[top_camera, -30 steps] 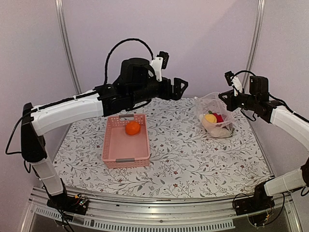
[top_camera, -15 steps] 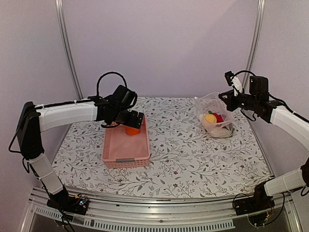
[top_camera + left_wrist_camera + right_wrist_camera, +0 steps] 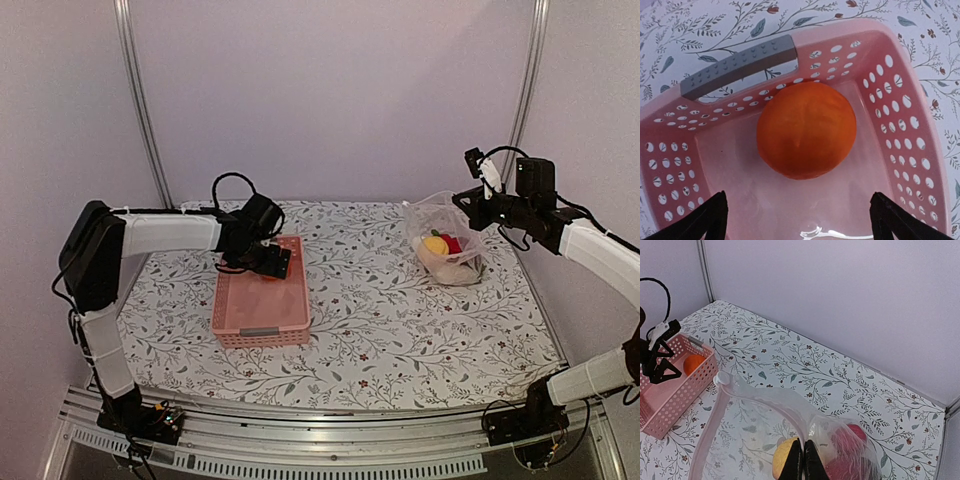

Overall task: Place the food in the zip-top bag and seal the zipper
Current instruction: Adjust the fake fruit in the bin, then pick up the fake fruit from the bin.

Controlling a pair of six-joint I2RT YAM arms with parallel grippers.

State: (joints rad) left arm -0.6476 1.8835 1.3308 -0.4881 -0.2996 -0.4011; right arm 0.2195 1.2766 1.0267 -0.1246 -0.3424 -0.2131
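An orange toy fruit [image 3: 806,129] lies at the far end of the pink basket [image 3: 258,305]; it also shows in the right wrist view [image 3: 692,363]. My left gripper [image 3: 795,222] is open, its fingertips [image 3: 707,215] still above the fruit and just short of it. The clear zip-top bag [image 3: 446,238] stands at the right with yellow [image 3: 784,462] and red [image 3: 847,452] pieces inside. My right gripper [image 3: 803,460] is shut on the bag's mouth edge, holding the pinkish zipper strip [image 3: 707,432] up and open.
The flowered tablecloth [image 3: 380,320] covers the table. A grey handle [image 3: 737,70] sits on the basket's far rim. Metal frame posts [image 3: 135,100] and the purple walls close the back and sides.
My left arm has swung down and leftward from high above the table to over the basket's far end, hiding the orange fruit in the top view. The right arm and bag have not moved.
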